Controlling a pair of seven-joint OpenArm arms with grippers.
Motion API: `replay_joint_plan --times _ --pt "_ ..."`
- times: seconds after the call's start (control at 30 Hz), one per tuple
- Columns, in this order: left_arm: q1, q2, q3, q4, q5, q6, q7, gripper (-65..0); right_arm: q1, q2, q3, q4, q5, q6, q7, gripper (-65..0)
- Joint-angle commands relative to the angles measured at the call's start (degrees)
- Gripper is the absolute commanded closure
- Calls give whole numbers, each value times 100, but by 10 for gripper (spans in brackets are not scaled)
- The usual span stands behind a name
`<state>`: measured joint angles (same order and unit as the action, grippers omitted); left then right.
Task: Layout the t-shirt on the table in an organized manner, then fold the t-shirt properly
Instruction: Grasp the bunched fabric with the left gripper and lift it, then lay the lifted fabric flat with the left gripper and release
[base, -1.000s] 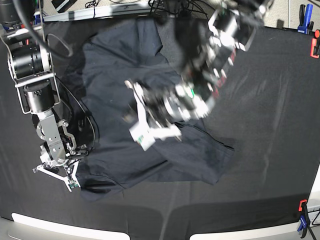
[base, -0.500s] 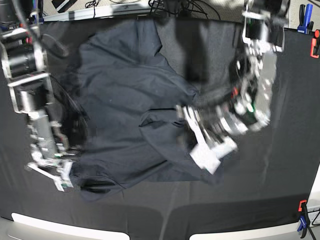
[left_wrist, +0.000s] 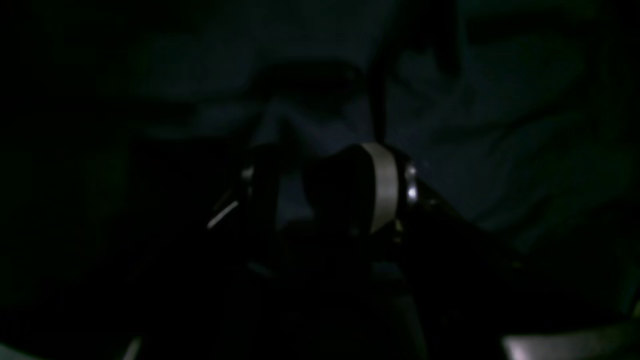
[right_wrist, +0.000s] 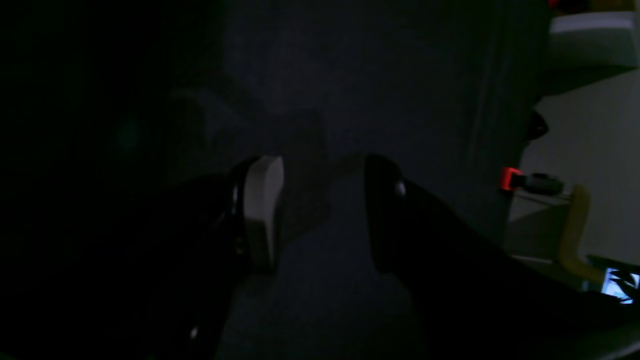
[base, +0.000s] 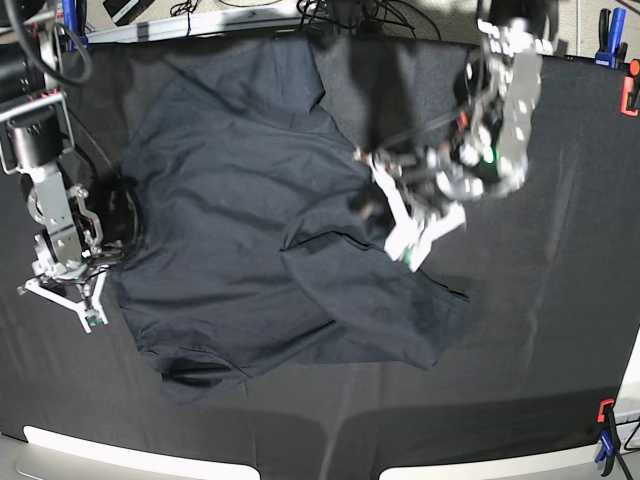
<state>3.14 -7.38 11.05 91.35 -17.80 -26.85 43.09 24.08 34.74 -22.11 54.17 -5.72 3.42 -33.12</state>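
Standing over the table, I see matte black cloth stretched wide, with a pale rim showing along the near edge.

At the far left the right gripper hangs low beside the shirt's left edge, its jaws apart with nothing between them; the right wrist view shows only dark cloth in the gap. Just right of it the t-shirt lies spread but rumpled across the middle of the table, one part reaching up to the far edge, a fold of fabric doubled over at its lower right and a bunched hem near the front. Bare black cloth lies open along the whole near side and across the right third of the table.

Further right the left gripper sits at the shirt's right edge, above the doubled fold. In the left wrist view its jaws stand apart over dark fabric, yet I cannot tell whether any cloth is caught between them.

Cables cluster beyond the far edge. At the right, a blue clamp and a red clamp stand at the far corner, and another clamp at the near corner.
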Motion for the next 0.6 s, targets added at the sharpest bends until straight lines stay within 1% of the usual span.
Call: replay_joint_plan --times 0.0,0.13,0.2,0.3,0.4,0.43,0.5,0.53,0.57 --pt "13 39 103 103 -118 -118 -136 -237 177 105 42 168 -26 -96 74 -262" --pt "146 35 621 103 -114 -131 -149 -237 179 111 42 345 -26 -96 -4 -262" --pt "98 37 721 133 -138 -131 -151 -237 179 111 42 374 -26 -96 -35 -262" --pt "-37 33 575 385 -398 -127 -4 -237 177 114 42 372 -26 -109 -37 -262" --pt "-129 35 164 916 -791 -107 66 -237 179 114 42 374 -26 -109 -37 -262" --pt "-144 39 22 1058 -828 63 59 -237 179 114 42 374 -26 -111 -37 -262" --pt "-173 39 -179 1145 -673 715 153 -237 177 114 42 372 -26 -111 -48 -262" --pt "-170 37 -223 1088 -516 918 262 -237 177 114 42 374 -26 -109 -72 -262" --pt "-166 35 -249 977 -474 984 323 -237 177 114 42 374 -26 -109 -85 -262"
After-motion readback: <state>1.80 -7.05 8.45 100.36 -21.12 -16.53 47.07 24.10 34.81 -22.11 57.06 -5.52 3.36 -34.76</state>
